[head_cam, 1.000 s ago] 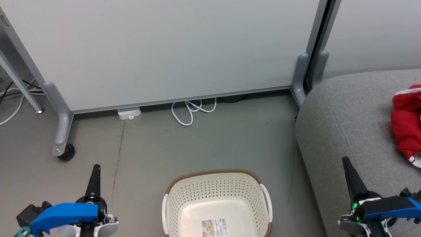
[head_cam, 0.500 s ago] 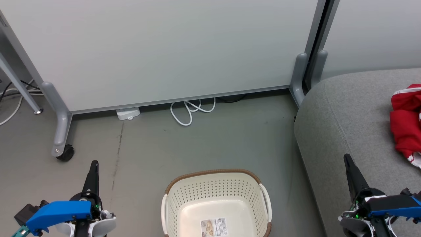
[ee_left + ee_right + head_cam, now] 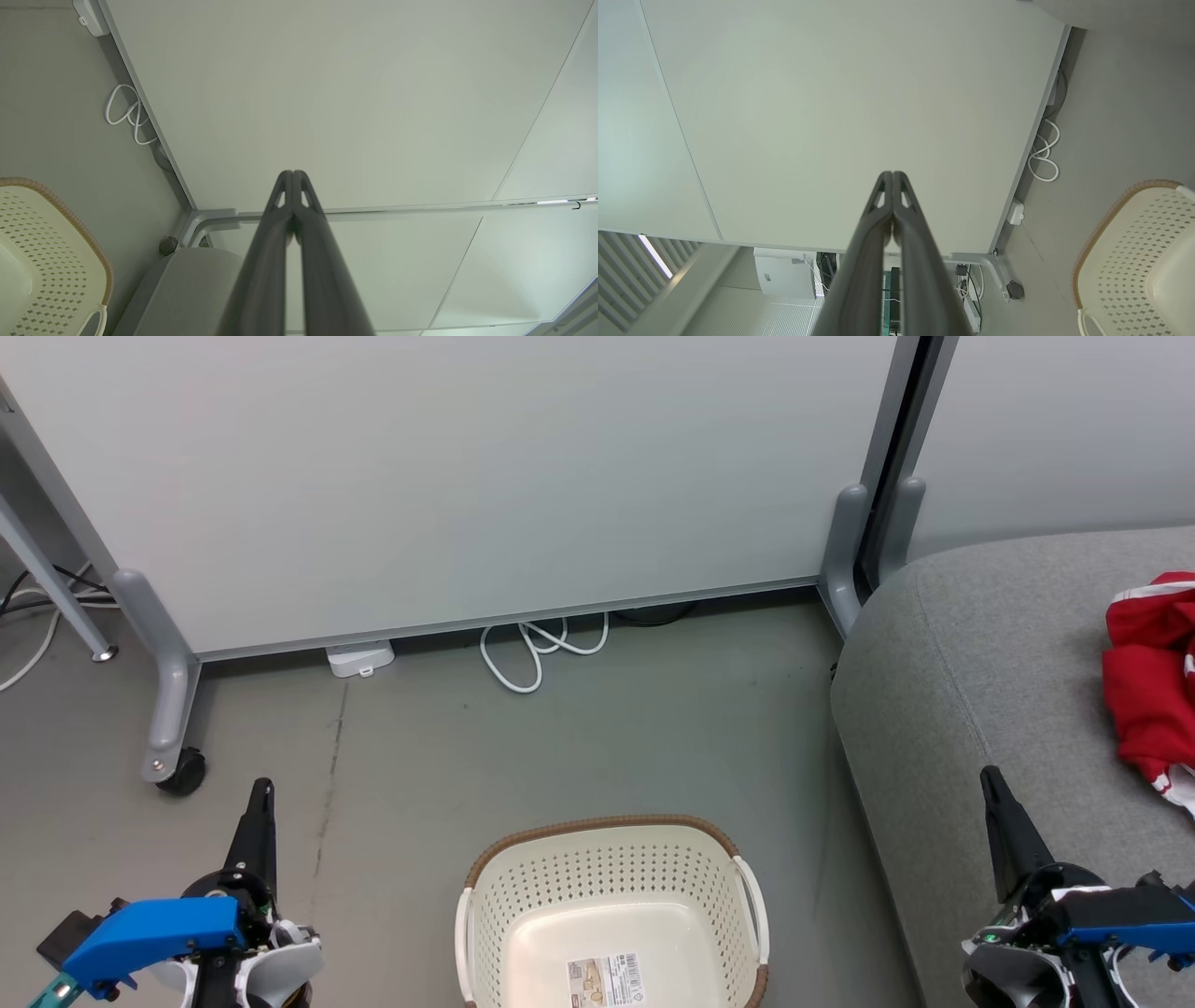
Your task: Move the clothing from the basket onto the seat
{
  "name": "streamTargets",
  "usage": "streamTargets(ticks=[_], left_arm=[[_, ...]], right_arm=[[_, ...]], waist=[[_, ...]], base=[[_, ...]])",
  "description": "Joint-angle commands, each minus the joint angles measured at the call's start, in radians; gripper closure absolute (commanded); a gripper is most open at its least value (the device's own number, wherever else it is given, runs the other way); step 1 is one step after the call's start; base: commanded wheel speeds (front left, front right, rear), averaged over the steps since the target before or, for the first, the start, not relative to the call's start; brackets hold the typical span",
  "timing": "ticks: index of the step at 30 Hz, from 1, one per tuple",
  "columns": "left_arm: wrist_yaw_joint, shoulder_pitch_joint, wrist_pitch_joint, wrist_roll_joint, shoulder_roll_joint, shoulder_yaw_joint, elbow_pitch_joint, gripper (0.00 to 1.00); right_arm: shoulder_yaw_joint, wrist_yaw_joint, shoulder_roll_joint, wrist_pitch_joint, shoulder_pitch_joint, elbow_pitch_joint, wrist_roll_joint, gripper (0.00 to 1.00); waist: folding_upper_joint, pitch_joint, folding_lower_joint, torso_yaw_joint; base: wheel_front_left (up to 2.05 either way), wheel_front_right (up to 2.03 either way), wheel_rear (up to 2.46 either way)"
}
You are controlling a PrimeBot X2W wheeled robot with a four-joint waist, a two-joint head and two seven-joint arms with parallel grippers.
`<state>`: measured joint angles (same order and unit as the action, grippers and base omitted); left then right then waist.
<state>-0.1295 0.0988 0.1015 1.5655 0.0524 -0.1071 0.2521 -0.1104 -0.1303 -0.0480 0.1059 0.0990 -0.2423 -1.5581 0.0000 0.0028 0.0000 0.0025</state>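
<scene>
— Where's the clothing [image 3: 1146,695]?
— Right edge, on the seat [image 3: 971,653]; the basket [image 3: 607,877] sits bottom centre.
— Open or closed?
— Both pressed closed: left claw [image 3: 263,789] lower left, right claw [image 3: 988,777] lower right.

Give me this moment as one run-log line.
basket: no clothing inside | clothing: on seat | left pincer: shut, empty | right pincer: shut, empty | task: looks not done
</scene>
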Motion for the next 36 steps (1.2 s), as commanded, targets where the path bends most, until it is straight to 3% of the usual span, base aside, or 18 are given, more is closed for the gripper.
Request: streamTargets(ticks=[1,36], left_arm=[[-0.002,0.012,0.007,0.017,-0.002,-0.004,-0.006,1.0],[-0.002,0.015,0.017,0.048,-0.003,-0.01,-0.01,1.0]], right_arm=[[-0.003,-0.001,-0.004,0.006,0.012,-0.002,-0.022,1.0],[-0.005,-0.001,-0.004,0.01,0.016,-0.004,-0.056,1.0]], waist=[[0.0,0.0,0.0,0.0],[0.0,0.0,0.0,-0.003]], base=[[0.0,0.0,0.0],[0.0,0.0,0.0]])
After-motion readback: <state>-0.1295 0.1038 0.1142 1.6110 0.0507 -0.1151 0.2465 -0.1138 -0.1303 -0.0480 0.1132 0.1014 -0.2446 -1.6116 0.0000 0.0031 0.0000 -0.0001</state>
